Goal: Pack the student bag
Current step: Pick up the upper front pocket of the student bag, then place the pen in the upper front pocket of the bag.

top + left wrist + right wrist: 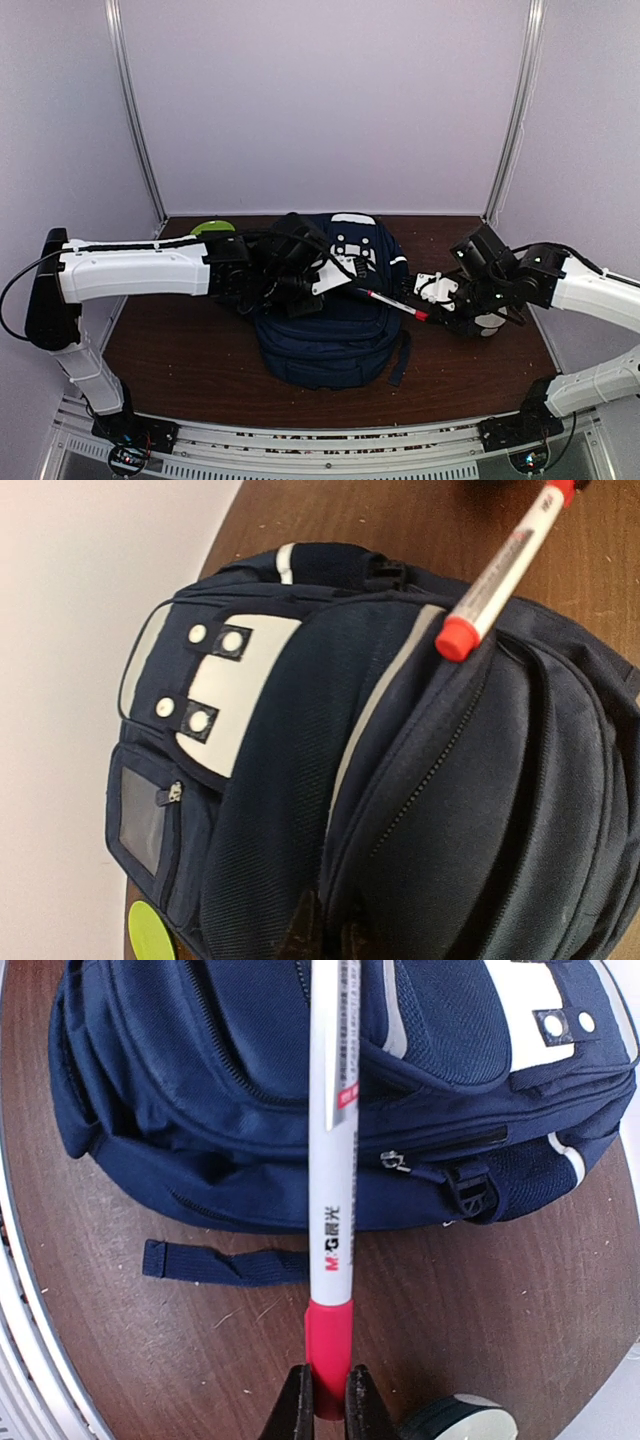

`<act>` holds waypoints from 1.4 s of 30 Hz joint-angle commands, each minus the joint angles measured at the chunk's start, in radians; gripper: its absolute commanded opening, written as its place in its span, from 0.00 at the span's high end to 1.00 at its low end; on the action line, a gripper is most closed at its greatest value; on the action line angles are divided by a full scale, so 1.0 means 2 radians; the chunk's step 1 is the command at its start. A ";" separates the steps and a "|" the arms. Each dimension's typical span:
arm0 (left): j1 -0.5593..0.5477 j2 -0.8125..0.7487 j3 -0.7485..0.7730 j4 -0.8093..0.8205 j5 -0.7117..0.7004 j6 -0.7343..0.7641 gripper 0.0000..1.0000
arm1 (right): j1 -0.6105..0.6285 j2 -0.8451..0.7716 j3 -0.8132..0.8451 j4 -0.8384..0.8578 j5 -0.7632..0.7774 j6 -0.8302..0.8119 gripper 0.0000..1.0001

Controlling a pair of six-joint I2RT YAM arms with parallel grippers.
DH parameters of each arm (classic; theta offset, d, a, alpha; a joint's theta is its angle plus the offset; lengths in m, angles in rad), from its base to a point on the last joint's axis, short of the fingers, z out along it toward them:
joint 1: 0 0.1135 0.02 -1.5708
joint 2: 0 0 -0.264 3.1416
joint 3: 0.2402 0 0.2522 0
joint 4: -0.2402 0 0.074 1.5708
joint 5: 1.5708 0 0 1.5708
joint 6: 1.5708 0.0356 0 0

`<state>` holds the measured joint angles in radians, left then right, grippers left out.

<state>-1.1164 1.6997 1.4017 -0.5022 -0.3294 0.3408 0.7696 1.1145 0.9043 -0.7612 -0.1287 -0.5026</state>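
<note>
the student bag (pixel 330 345) is laid flat in the middle of the brown table (pixel 170 350), between the two arms, with its white buckle patch (pixel 352 246) turned toward the far wall. a loose dark strap (pixel 222 1264) is stretched out on the wood beside its lower edge.

the left gripper (pixel 328 935) is brought down on the bag's upper face, its fingers drawn narrow and almost together against the navy fabric next to a zipper seam; whether any cloth is caught between them cannot be told.

a white marker pen (pixel 332 1160) with red ends is clamped at its red cap by the right gripper (pixel 325 1400), fingers tight on both sides. the pen is held out level over the bag, its far red tip (pixel 455 640) placed just above the zipper line near the top; contact there cannot be judged.

a lime-green disc (pixel 212 228) is seen on the table behind the left arm, and a round white-and-dark object (pixel 460 1420) just beside the right fingers.
</note>
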 commanded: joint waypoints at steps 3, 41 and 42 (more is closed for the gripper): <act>0.021 -0.042 0.006 0.050 -0.032 -0.066 1.00 | 0.021 0.061 0.056 0.020 0.051 -0.002 1.00; 0.034 -0.057 0.020 0.068 0.017 -0.136 1.00 | 0.093 0.133 0.156 0.007 0.100 -0.007 1.00; 0.034 -0.058 0.017 0.069 0.018 -0.140 1.00 | 0.098 0.150 0.170 0.009 0.104 -0.005 1.00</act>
<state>-1.0645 1.6428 1.3972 -0.4438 -0.3016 0.1116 0.9329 1.3308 1.1481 -0.7853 0.0208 -0.5472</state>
